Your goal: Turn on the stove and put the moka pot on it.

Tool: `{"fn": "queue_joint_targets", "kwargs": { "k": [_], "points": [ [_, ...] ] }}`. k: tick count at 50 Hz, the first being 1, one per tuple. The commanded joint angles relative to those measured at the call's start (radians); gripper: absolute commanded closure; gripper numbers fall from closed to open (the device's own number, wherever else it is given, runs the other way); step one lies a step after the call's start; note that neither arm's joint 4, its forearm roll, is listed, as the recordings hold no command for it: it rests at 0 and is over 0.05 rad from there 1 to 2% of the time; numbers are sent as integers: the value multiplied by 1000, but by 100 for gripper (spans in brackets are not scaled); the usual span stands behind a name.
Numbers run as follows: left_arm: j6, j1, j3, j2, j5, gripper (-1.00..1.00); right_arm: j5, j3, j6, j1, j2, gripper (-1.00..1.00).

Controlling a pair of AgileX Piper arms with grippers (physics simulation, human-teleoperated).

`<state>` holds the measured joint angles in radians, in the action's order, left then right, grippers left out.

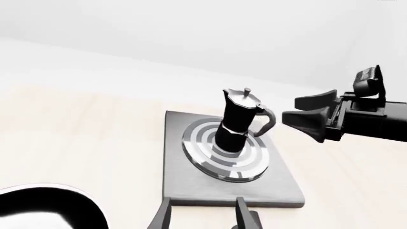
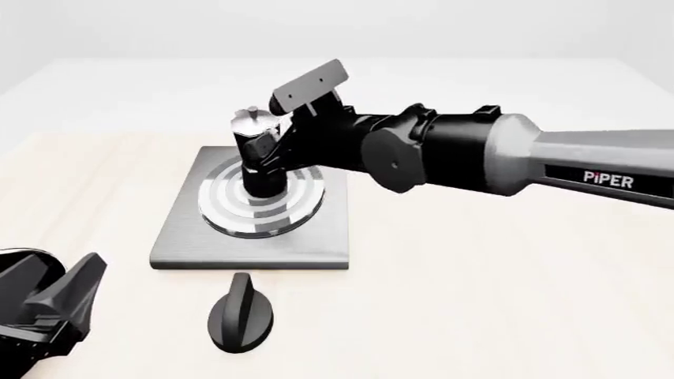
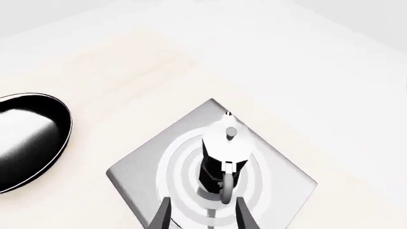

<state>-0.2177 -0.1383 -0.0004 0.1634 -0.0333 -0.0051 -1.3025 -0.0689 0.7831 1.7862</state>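
Stove [image 2: 316,237] sits mid-surface w/ moka pot [image 2: 256,162] upright on its rings, so placing looks done. Right gripper [image 1: 294,110] spread apart, just off the handle. Left gripper [image 2: 65,304] apart, idle. Knob [image 2: 241,310] state: can't tell.
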Motion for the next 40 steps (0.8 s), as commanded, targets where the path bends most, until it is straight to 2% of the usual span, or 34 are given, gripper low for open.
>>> {"fn": "queue_joint_targets", "kwargs": {
  "k": [1,3,11,13,16,18,27,31,36,40],
  "points": [
    [4,-3,0,-54,43,-100,67,131,-18,36,-203,-100],
    [5,-4,-1,-72,57,-100,72,164,-3,47,-244,-100],
    [9,-1,-1,-120,96,-100,132,241,2,74,-400,-100],
    [10,-1,-2,-126,100,-100,153,252,-45,67,-438,-100],
    [12,-2,-2,-138,110,-100,184,269,-30,82,-489,-100],
    [12,-3,-2,-146,116,-100,205,284,-71,78,-522,-100],
    [13,-3,-3,-154,121,-100,302,319,-55,105,-687,-100],
    [12,-4,-3,-158,122,-100,352,312,-47,87,-763,-100],
    [4,0,-3,-159,123,-100,367,330,-57,49,-880,-100],
    [-5,0,-3,-157,124,-100,359,360,-37,42,-995,-100]
  ]
}}
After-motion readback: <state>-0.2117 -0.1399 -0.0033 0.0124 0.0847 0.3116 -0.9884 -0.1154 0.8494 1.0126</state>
